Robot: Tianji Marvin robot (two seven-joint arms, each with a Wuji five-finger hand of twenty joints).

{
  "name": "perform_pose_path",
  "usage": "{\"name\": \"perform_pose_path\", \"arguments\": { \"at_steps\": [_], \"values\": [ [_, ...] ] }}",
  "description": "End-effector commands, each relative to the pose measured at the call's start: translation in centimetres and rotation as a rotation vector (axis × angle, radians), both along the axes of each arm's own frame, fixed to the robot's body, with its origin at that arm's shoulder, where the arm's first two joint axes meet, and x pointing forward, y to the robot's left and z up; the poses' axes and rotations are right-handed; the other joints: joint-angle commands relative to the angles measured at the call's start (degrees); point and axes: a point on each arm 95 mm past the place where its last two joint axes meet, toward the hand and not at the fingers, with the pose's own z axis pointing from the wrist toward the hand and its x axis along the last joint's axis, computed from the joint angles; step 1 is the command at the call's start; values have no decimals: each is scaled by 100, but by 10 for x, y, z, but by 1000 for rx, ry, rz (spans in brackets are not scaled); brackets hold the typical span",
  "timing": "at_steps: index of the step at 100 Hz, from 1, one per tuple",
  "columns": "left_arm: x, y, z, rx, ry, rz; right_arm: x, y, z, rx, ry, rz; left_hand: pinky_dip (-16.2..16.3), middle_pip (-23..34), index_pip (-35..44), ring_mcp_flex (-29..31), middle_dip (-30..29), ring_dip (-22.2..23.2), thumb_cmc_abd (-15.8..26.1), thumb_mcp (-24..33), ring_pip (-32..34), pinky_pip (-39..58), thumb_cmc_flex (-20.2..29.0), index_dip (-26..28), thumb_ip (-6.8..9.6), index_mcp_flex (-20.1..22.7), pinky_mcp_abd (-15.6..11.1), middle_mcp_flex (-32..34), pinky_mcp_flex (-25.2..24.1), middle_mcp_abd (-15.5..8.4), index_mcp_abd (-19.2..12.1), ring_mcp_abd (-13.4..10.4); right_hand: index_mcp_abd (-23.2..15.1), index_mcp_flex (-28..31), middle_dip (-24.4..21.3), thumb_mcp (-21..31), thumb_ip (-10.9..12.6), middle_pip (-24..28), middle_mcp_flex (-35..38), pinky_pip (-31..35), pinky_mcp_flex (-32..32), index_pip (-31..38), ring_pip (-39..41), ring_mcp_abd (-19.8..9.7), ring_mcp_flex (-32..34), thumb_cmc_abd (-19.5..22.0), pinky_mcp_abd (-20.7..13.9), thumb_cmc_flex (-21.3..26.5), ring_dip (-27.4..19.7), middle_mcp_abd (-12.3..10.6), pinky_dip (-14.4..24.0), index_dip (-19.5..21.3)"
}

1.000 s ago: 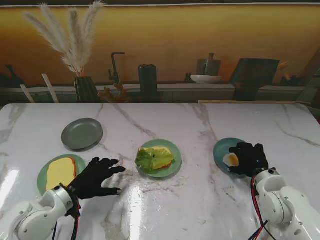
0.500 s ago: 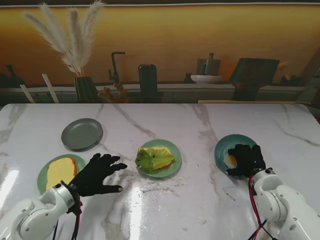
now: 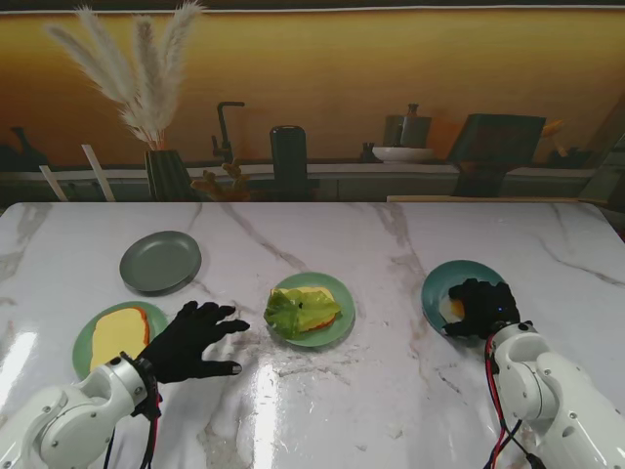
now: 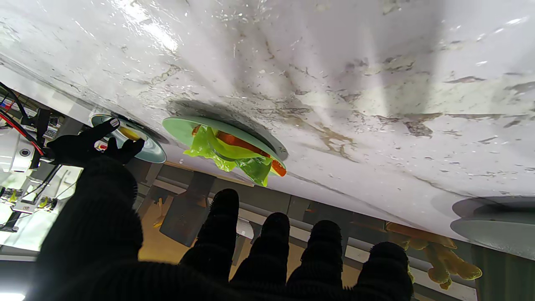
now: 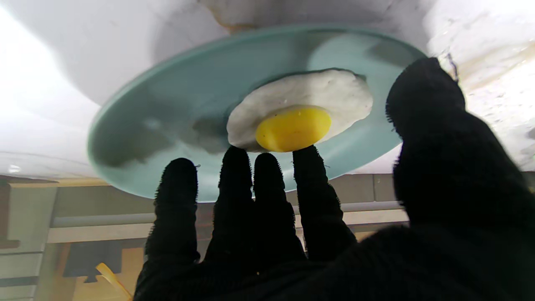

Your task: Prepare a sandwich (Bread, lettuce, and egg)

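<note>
A bread slice (image 3: 119, 337) lies on a green plate (image 3: 84, 360) at the near left. Beside it, toward the middle, my left hand (image 3: 195, 338) hovers low over the marble, open with fingers spread and holding nothing. The centre green plate (image 3: 339, 323) carries lettuce (image 3: 293, 312) on top of bread; in the left wrist view the lettuce (image 4: 225, 156) lies ahead of the fingers. At the right a fried egg (image 5: 301, 113) rests on a teal plate (image 5: 167, 125). My right hand (image 3: 481, 308) is over it, closing; its fingertips (image 5: 307, 156) reach the egg's edge and the thumb stands apart.
An empty grey plate (image 3: 160, 261) sits at the far left of the table. Behind the table's far edge stand a vase of pampas grass (image 3: 164, 174), a black cylinder (image 3: 288, 161) and a tap. Bare marble lies between the plates.
My right hand has slid farther onto the teal plate and now covers more of the egg. My left hand has shifted slightly and stays open.
</note>
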Motion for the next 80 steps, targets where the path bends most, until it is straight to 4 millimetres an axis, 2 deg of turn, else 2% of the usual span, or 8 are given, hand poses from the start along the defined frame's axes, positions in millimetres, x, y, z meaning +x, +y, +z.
{"name": "perform_pose_path", "arguments": {
  "at_steps": [1, 15, 27, 45, 49, 53, 64, 80],
  "values": [
    [1, -1, 1, -3, 1, 4, -3, 1, -6, 8, 18, -25, -22, -42, 42, -96, 86, 44, 98, -25, 7, -44, 38, 80, -91, -144, 91, -103, -6, 16, -113, -117, 60, 274, 94, 709, 439, 147, 163, 231, 167, 214, 167, 108, 217, 7, -87, 701, 153, 68, 138, 111],
    [1, -1, 1, -4, 0, 2, -5, 2, -9, 13, 26, -42, -12, -29, 66, -88, 90, 58, 92, -16, 32, -31, 68, 103, -82, -138, 100, -104, -11, 11, -109, -114, 13, 453, 257, 957, 429, 280, 385, 517, 598, 396, 503, 133, 551, -103, -246, 754, 388, 73, 291, 166],
    [2, -1, 1, -6, -1, 0, -6, 3, -12, 24, 33, -63, -5, -16, 87, -90, 94, 64, 94, -10, 43, -23, 95, 120, -75, -118, 95, -97, -14, 15, -100, -120, -87, 623, 408, 1286, 416, 459, 641, 762, 1245, 691, 918, 81, 1076, -206, -405, 871, 645, 71, 397, 313],
    [2, -1, 1, -7, 0, 2, -7, 4, -16, 34, 44, -98, 3, 0, 113, -85, 99, 76, 85, -6, 60, -16, 146, 141, -61, -100, 97, -87, -17, 10, -97, -116, -190, 920, 504, 1595, 385, 617, 1110, 770, 1697, 1073, 1059, 103, 1628, -346, -274, 968, 731, 99, 362, 496],
    [2, -1, 1, -7, -1, 2, -7, 5, -17, 41, 45, -107, 5, 8, 118, -80, 101, 79, 84, -8, 66, -14, 148, 144, -59, -97, 98, -81, -17, 11, -98, -116, -310, 930, 583, 1703, 283, 722, 1239, 780, 1845, 1370, 1135, 66, 1776, -471, -293, 1034, 806, 36, 358, 622],
    [2, -1, 2, -7, -2, 2, -7, 5, -18, 46, 47, -115, 7, 9, 121, -83, 100, 81, 83, -11, 70, -13, 147, 147, -58, -97, 98, -85, -18, 25, -92, -109, -409, 872, 674, 1834, 134, 790, 1338, 804, 1971, 1788, 1201, 28, 1896, -599, -300, 1084, 906, 5, 376, 465],
    [2, -1, 2, -7, -1, 3, -7, 5, -20, 56, 56, -132, 14, 16, 130, -81, 98, 85, 83, -8, 79, -7, 163, 155, -50, -89, 96, -86, -19, 17, -94, -118, -704, 734, 1093, 2043, -94, 1010, 1709, 906, 2498, 2886, 1492, 52, 2362, -930, -404, 1322, 1216, -72, 400, 555],
    [2, -1, 2, -7, 2, 5, -6, 6, -20, 72, 45, -145, 23, 27, 152, -76, 95, 87, 74, -6, 88, -2, 185, 167, -41, -42, 96, -78, -21, 7, -82, -118, -991, 773, 1477, 2344, -306, 1064, 2209, 1040, 3121, 3690, 1790, 32, 2884, -1158, -530, 1655, 1364, -158, 509, 632]
  ]
}}
